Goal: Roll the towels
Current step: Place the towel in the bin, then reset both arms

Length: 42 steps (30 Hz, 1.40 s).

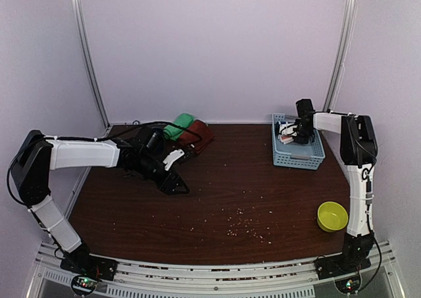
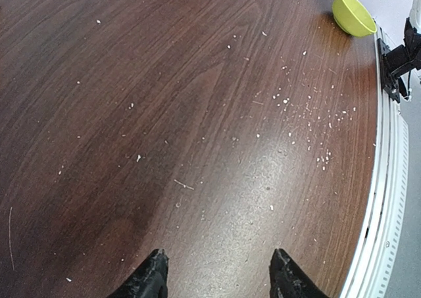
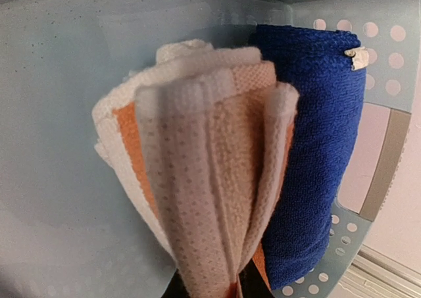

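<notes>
Now: right gripper (image 3: 210, 290) clamped on near end of orange towel (image 3: 210, 153); towel extends ahead of the jaws inside basket (image 3: 59, 81), touching blue towel (image 3: 319, 147). Left gripper (image 2: 217, 278) wide, above table (image 2: 197, 114).

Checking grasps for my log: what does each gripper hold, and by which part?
The right gripper pinches the orange-and-white towel by its bunched end, inside the pale blue basket. The left gripper is open and holds nothing.

No writing can be read; the small white tag (image 3: 356, 58) on the blue towel (image 3: 316, 147) is illegible.
</notes>
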### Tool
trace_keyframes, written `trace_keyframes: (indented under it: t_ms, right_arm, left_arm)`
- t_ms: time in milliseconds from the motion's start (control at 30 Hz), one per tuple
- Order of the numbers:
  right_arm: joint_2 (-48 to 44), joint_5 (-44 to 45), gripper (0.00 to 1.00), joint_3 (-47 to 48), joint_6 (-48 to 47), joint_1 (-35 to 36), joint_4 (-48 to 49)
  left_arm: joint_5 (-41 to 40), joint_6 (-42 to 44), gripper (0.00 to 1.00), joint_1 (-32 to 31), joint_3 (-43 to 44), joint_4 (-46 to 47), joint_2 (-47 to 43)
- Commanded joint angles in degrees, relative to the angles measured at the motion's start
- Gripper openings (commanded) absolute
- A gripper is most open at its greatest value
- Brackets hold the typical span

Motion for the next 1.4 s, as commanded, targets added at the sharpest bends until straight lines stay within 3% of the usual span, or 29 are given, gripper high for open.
trace_keyframes:
  t_ms: [0,333,867,933,1367]
  right_arm:
    - [3.3,-0.3,0.11,1.6,-2.2,-0.3,3.6]
    - [1.1,-0.6,0.48,-2.8,-2.9,-0.4,7.4]
    - [-6.3,-3.0,0.7,-6.2,-1.4,-0.4,3.5]
    - [-8.0,-3.5,0.98,-7.0,-1.1,-0.4,2.5]
    - [-17.0,-4.8,1.0,-11.4,0.6,-0.6,-5.5]
  left_arm:
    - [1.1,1.3,0.54,-0.1,1.8,0.4,1.8]
    - [1.7,1.7,0.53,0.0,2.4,0.1,2.9]
    - [2.1,1.6,0.53,0.0,2.7,-0.1,1.8]
    - [1.8,1.7,0.53,0.1,2.7,-0.2,1.5]
    - [-1.9,2.0,0.53,0.1,2.0,-0.9,-1.5]
